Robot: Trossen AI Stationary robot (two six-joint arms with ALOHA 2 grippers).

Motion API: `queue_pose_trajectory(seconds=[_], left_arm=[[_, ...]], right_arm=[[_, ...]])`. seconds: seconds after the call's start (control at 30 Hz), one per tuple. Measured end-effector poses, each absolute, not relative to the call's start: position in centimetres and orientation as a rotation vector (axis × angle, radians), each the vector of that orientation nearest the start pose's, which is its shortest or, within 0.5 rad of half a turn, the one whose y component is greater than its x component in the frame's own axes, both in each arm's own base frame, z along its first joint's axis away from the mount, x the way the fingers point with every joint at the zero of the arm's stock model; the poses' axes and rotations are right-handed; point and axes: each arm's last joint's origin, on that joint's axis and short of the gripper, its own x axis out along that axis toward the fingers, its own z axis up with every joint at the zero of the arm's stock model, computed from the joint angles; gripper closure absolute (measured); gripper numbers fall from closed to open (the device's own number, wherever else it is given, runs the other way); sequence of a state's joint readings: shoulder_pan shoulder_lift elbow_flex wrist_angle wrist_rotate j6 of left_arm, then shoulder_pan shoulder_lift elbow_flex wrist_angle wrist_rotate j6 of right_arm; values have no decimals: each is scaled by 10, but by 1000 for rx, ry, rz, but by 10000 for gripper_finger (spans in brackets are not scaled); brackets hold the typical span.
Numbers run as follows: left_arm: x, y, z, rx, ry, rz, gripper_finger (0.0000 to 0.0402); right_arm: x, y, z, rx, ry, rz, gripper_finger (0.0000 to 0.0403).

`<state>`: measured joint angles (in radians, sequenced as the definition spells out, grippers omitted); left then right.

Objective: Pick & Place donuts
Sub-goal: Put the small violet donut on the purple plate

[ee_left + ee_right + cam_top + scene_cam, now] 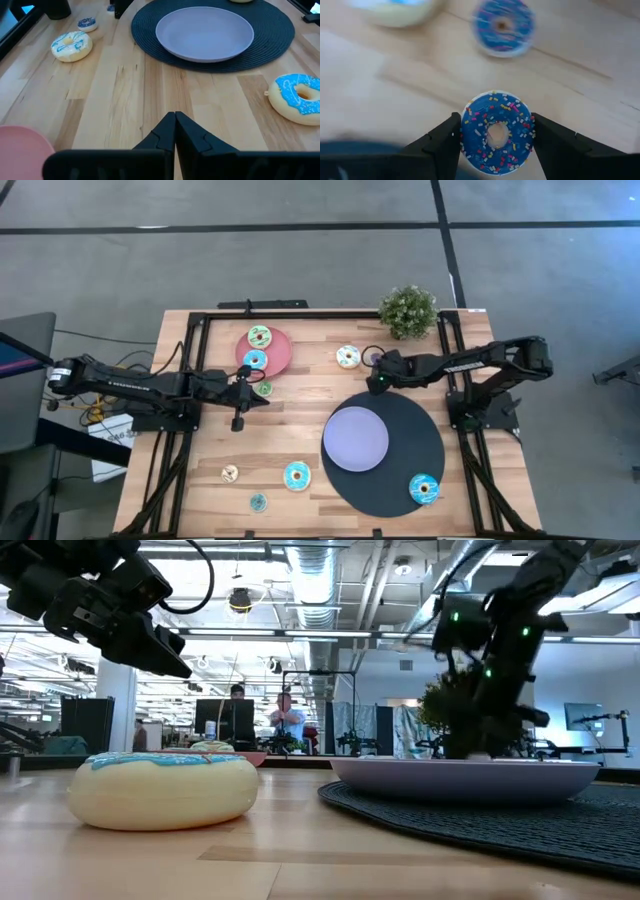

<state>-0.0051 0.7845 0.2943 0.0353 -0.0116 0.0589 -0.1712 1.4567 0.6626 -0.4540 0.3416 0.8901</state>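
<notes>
My right gripper (379, 379) is at the far edge of the dark round mat (420, 430), shut on a small blue sprinkled donut (497, 132). Another small blue donut (503, 22) and a cream, teal-iced donut (348, 357) lie on the wood just beyond. My left gripper (175, 120) hovers shut beside the pink plate (280, 352), which carries a green donut (260, 336) and a teal one (255, 360). A small green donut (264, 388) lies by the left fingers. A lavender plate (355, 438) sits on the mat. My right gripper pinches the small blue donut between its two fingers, which press on opposite sides of the outer rim (465, 135). The fingers come from above and point down, with the iced face and hole turned toward the wrist camera. Whether the donut is clear of the table cannot be told.
Toward the near edge, a teal donut (296, 476), a small cream one (230, 473) and a small teal one (258, 502) lie on the wood. Another teal donut (424, 488) sits on the mat. A potted plant (408, 310) stands at the far edge. Black frame rails border the table.
</notes>
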Motion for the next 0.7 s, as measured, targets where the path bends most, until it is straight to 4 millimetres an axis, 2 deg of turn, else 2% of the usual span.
queue_pose_trajectory(seconds=[0.13, 0.37, 0.5, 0.7], left_arm=[[164, 0, 185, 63, 455, -3, 401], [164, 0, 185, 65, 455, 5, 401], [164, 0, 185, 65, 456, 5, 401], [164, 0, 185, 54, 455, 9, 401]], right_arm=[[236, -32, 161, 614, 864, -827, 188], [254, 20, 193, 514, 625, -465, 189], [265, 47, 202, 482, 510, -305, 189], [289, 75, 201, 425, 635, -281, 189]])
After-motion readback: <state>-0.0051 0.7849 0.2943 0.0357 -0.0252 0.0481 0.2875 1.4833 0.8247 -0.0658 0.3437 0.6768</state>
